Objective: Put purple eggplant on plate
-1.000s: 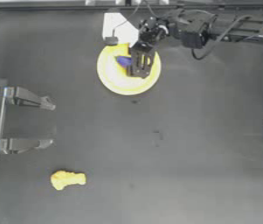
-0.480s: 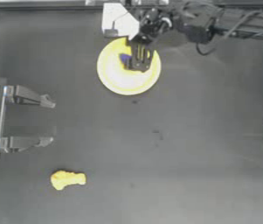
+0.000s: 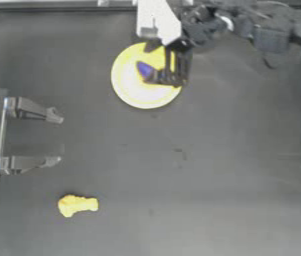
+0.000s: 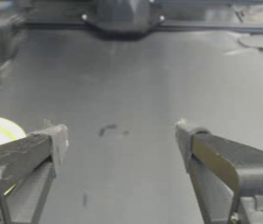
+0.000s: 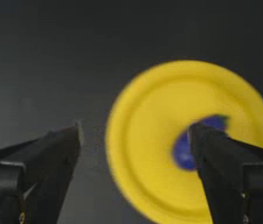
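Even, dim overhead light is falling on the dark counter (image 3: 179,190), casting only soft shadows. The right tool (image 3: 168,77) is smearing with motion blur over the plate (image 3: 129,90). In the right wrist view the plate (image 5: 157,131) and purple eggplant (image 5: 186,153) are showing out of focus.

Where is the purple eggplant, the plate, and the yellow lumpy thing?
purple eggplant (image 3: 145,69), top view, on its blue-purple body.
plate (image 3: 129,90), top view, on bare pale yellow surface near the rim.
yellow lumpy thing (image 3: 77,205), top view, on its middle.
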